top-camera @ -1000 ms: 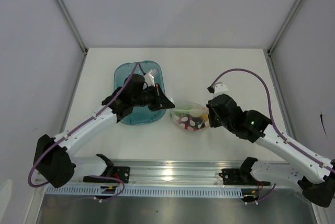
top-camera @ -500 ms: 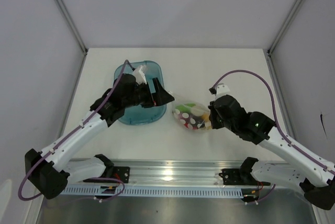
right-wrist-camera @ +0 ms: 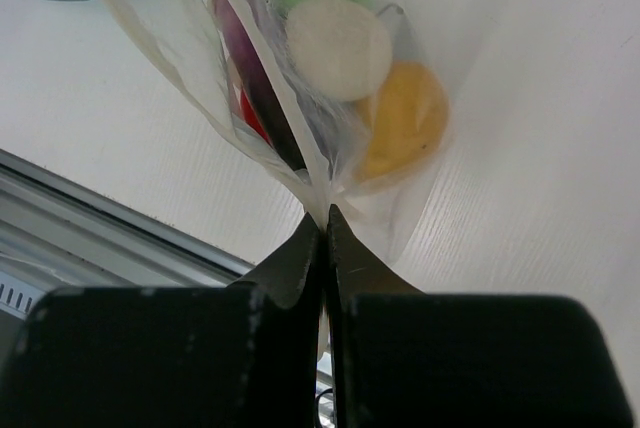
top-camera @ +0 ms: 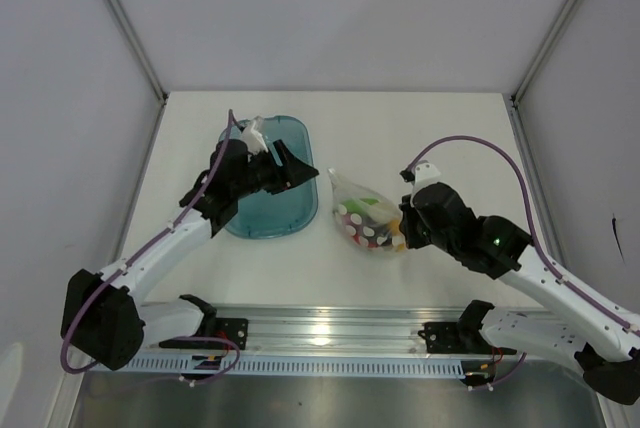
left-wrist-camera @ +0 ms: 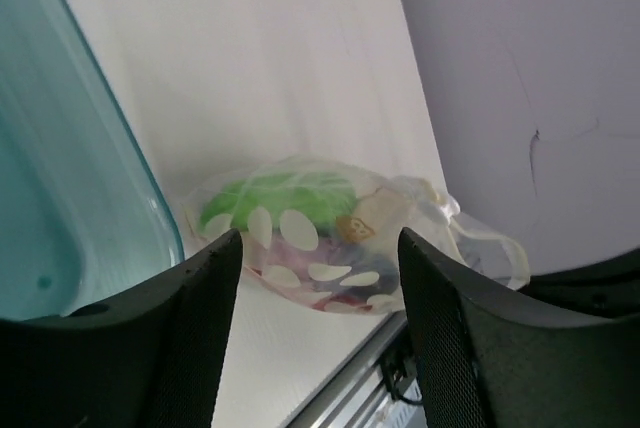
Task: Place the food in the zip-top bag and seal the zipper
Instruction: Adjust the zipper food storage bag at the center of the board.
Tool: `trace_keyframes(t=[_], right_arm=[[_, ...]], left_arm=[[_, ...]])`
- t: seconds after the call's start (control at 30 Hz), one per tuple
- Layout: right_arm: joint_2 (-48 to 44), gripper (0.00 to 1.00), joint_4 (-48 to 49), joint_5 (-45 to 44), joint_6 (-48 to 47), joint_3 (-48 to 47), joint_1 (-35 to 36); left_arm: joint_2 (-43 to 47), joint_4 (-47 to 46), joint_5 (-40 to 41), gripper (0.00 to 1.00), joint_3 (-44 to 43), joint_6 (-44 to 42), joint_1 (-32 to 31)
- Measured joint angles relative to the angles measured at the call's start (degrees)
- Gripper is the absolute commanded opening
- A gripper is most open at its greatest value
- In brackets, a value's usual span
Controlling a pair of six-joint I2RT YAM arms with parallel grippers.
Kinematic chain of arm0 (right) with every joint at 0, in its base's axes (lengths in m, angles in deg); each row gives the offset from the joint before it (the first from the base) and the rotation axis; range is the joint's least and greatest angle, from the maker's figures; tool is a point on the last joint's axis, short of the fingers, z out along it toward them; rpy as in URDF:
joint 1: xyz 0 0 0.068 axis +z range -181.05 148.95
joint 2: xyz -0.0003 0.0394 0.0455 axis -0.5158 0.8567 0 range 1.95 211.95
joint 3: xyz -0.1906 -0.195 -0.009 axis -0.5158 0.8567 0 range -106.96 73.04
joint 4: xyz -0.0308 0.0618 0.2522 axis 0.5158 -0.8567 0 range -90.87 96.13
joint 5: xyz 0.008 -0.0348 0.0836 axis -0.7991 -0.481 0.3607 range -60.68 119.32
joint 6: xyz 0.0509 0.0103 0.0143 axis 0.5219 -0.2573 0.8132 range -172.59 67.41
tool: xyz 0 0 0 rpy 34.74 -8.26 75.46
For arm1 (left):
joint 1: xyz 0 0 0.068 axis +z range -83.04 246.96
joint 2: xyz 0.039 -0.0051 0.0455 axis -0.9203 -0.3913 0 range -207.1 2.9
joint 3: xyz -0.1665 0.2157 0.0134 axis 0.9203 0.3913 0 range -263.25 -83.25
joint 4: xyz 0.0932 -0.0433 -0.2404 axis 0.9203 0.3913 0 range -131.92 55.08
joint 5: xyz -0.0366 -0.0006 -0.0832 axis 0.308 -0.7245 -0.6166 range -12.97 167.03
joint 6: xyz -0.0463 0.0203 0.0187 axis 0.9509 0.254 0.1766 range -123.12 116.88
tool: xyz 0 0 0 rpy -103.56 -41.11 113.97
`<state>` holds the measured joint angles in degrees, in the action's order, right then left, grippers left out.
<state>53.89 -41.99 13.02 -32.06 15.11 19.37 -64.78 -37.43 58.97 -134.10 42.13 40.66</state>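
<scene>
The zip-top bag (top-camera: 366, 216) is held up over the white table between the arms, clear with white dots, and the food sits inside it. Through the plastic I see a light green pod (left-wrist-camera: 268, 196), a white ball (right-wrist-camera: 338, 48), a yellow-orange piece (right-wrist-camera: 405, 131) and a purple piece (right-wrist-camera: 262, 83). My right gripper (right-wrist-camera: 324, 216) is shut on the bag's right edge, pinching the plastic there. My left gripper (left-wrist-camera: 318, 278) is open and empty, hanging over the tub's right edge, just left of the bag. The zipper itself cannot be made out.
A teal translucent tub (top-camera: 262, 208) stands left of the bag, under my left wrist. The metal rail (top-camera: 330, 333) with both arm bases runs along the near edge. Grey walls close in the table on three sides.
My left gripper has let go of the bag, opened, and pulled back up and left over the tub. The bag now stretches out toward the upper left. The right gripper keeps its pinch.
</scene>
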Motion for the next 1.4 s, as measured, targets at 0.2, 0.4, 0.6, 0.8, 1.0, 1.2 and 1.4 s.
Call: trace_keyframes(t=[0.2, 0.4, 0.6, 0.8, 1.0, 1.2, 1.4], right_arm=[[0.26, 0.00, 0.02, 1.84, -1.03, 0.00, -0.02], [0.26, 0.00, 0.02, 3.19, -1.36, 0.00, -0.26], [0.15, 0.00, -0.07, 4.04, -1.73, 0.00, -0.81], [0.11, 0.00, -0.24, 6.34, -2.69, -0.07, -1.55], [0.09, 0.00, -1.38, 8.57, -3.76, -0.87, -2.84], [-0.42, 0.00, -1.77, 10.29, -4.35, -1.03, -4.22], [-0.48, 0.00, -1.90, 11.32, -4.59, -1.18, -4.72]], left_arm=[[-6.69, -22.49, -16.13, 0.88, 5.33, -2.10, 0.68], [-11.45, -39.60, -22.21, 0.93, 9.03, -5.01, 0.70], [-12.02, -53.57, -23.10, 0.90, 14.25, -9.07, 1.95], [-22.91, -69.37, -34.29, 0.87, 13.86, -6.99, 4.02], [-32.41, -73.68, -43.12, 0.82, 12.98, -1.64, 5.01], [-30.80, -76.32, -46.58, 0.77, 13.00, -2.43, 5.11], [-28.55, -77.40, -46.31, 0.85, 13.00, -4.87, 5.18]])
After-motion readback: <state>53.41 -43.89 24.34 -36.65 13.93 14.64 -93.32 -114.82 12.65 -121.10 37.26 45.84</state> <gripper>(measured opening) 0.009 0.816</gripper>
